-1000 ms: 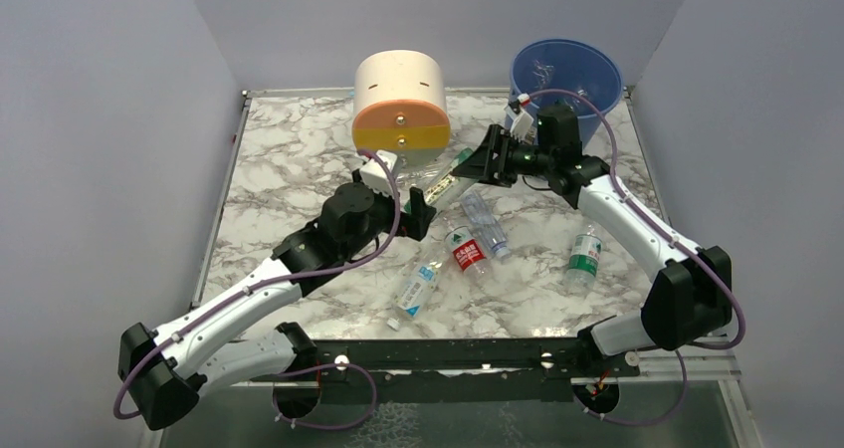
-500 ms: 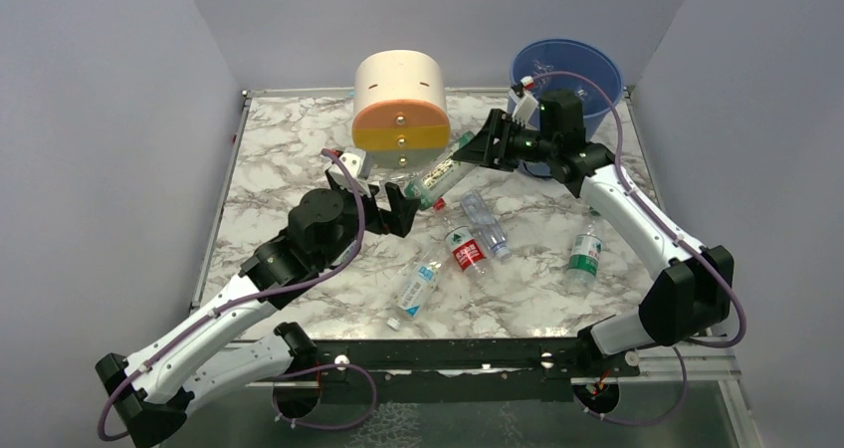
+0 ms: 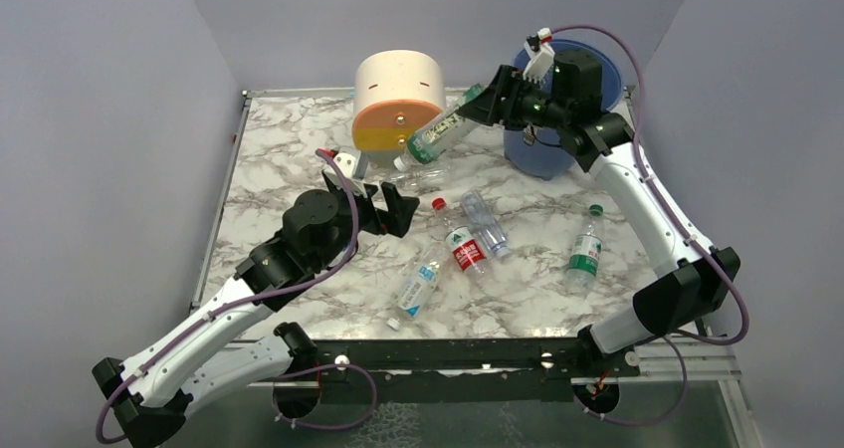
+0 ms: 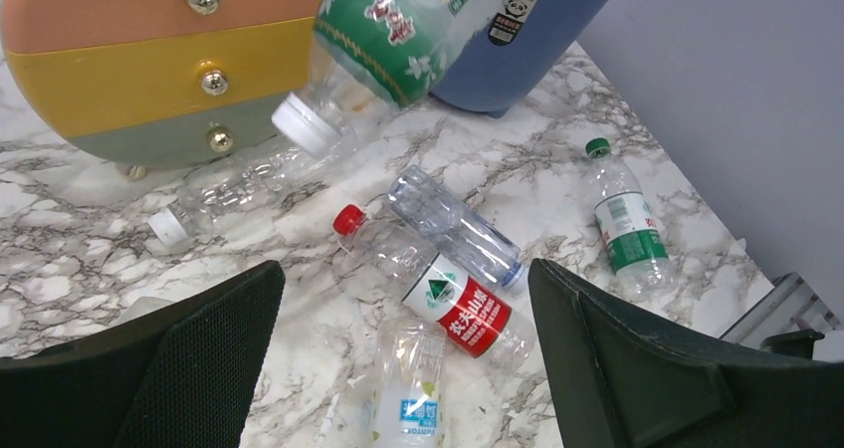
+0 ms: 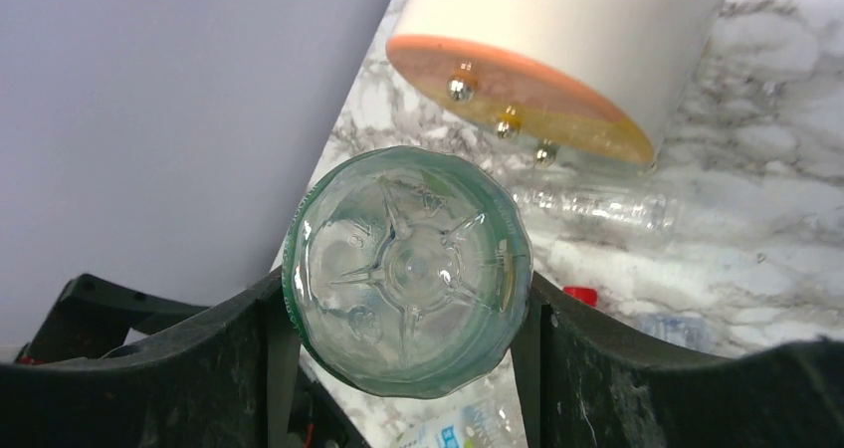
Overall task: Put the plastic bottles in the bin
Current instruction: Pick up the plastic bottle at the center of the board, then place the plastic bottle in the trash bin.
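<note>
Green-labelled and white-capped, the see-through bottle (image 3: 438, 134) is clamped at its base end in the right gripper (image 3: 493, 105). It hangs tilted cap-down in the air between the cream-and-orange drawer unit (image 3: 400, 100) and the blue bin (image 4: 537, 50), close to the bin's rim but not yet over its mouth, while the left gripper (image 3: 383, 207) is held well above the table with its jaws wide apart. I judge the task well short of done. Five bottles lie on the marble table (image 3: 289, 159): a clear one (image 3: 418, 177) beside the drawer unit, a red-labelled one (image 3: 463, 247), an unlabelled one (image 3: 485, 224) touching it, a blue-and-white-labelled one (image 3: 416, 289) and a green-capped one (image 3: 584, 254) apart at the right; the bin's contents are hidden.
</note>
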Motion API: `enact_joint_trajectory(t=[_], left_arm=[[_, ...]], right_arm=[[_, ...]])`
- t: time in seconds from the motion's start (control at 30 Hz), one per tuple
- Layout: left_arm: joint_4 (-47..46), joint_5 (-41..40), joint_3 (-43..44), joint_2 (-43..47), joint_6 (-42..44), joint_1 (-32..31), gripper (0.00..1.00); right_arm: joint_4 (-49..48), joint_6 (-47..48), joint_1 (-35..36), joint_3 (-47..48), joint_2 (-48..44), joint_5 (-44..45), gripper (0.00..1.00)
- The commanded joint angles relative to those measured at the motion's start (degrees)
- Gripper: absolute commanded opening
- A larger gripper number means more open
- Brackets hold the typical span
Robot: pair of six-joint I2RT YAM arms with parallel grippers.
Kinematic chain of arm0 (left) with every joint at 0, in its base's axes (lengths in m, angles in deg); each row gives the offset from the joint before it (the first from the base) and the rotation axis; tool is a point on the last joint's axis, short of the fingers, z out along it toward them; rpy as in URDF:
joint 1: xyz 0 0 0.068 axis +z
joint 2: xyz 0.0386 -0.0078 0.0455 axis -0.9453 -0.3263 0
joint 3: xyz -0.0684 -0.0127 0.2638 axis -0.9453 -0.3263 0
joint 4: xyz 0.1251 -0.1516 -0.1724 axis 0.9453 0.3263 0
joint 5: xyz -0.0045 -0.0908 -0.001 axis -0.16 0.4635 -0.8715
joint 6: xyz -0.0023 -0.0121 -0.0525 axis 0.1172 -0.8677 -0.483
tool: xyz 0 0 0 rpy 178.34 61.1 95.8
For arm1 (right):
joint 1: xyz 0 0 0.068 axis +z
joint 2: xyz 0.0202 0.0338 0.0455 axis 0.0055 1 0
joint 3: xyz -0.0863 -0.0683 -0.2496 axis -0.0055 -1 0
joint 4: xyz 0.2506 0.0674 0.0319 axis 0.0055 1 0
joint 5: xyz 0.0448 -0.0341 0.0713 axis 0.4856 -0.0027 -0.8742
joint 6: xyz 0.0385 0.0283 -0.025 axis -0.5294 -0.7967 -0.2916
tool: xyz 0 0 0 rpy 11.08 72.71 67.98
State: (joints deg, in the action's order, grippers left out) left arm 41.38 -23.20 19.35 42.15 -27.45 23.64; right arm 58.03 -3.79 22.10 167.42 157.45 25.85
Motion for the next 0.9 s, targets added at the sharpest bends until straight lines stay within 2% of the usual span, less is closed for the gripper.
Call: enact_joint_trajectory(t=[0.0,0.23,0.47,0.7,0.87], left_arm=[[-0.68,1.85,1.46,0.91,-1.34,0.07,0.99],[-3.15,3.96,-1.38,0.82,-2.24,0.02,0.99],[-3.63,5.40,-1.71,-0.66,-1.84,-0.01,0.99],[-4.87,5.99,-2.67,-1.12,-2.38,0.03,0.99],[-5.85,7.04,-2.52,-2.86,-2.39,-0.01,0.99]], right_arm=[[3.39,3.83,-0.45,5.78,1.85,7.18,0.62],[7.97,9.00,-2.02,17.24,4.51,18.08,0.62],[7.40,13.50,-3.22,24.34,6.05,32.42,0.62],[4.14,19.90,-3.72,26.30,6.94,52.27,0.62],[-2.24,26.82,-3.85,24.17,6.10,64.84,0.62]])
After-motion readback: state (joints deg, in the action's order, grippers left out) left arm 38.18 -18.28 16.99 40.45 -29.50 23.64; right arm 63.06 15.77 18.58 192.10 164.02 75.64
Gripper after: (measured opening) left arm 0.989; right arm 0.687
